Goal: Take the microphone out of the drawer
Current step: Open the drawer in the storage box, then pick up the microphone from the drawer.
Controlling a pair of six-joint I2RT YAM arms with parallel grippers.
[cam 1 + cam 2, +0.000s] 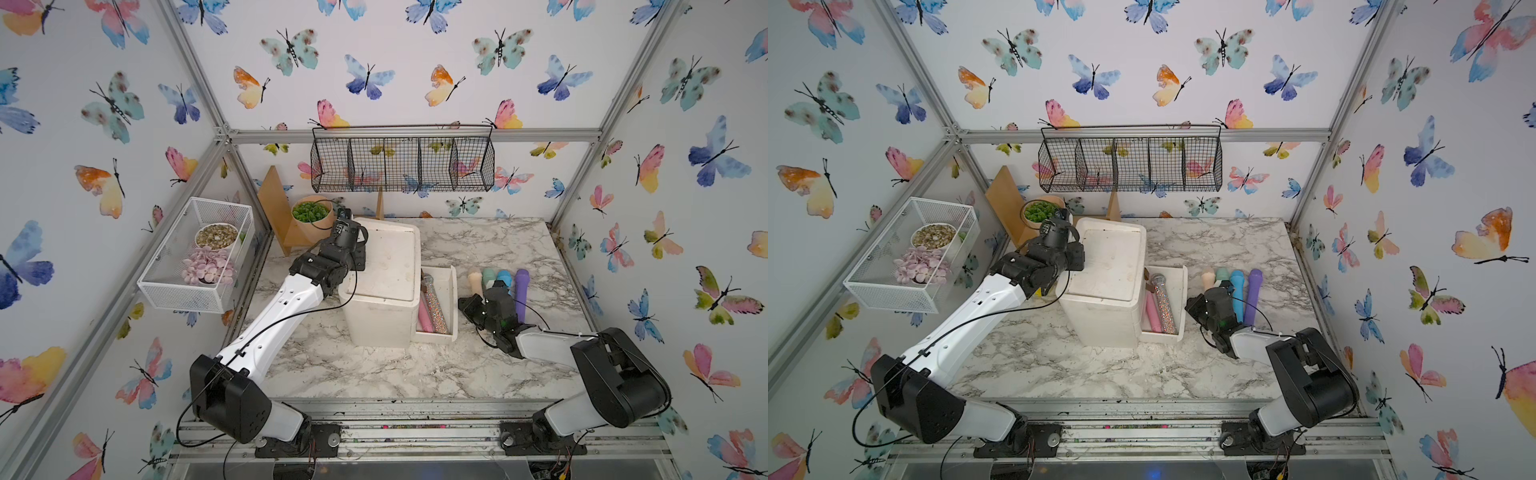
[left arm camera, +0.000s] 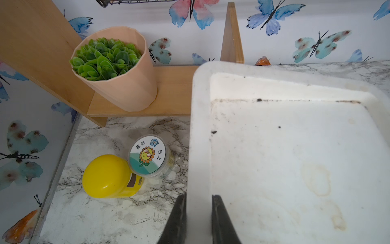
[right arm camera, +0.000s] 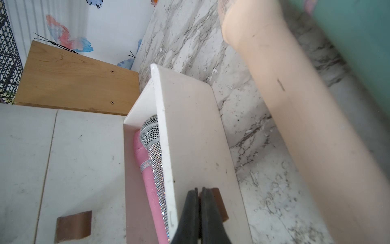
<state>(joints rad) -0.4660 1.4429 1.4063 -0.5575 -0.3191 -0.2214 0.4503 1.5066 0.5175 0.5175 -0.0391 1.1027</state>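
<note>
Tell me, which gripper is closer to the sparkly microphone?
Right. The right gripper sits shut at the front of the open drawer, just outside the sparkly microphone. The left gripper pinches the rim of the white box, on the side opposite the drawer.

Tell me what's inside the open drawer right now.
In the drawer, a glittery silver microphone and a pink microphone lie side by side. The floor under them is covered; anything beneath cannot be seen.

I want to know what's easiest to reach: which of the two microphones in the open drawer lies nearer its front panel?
The sparkly silver microphone, beside the drawer's front panel; the pink microphone lies behind it, toward the cabinet.
</note>
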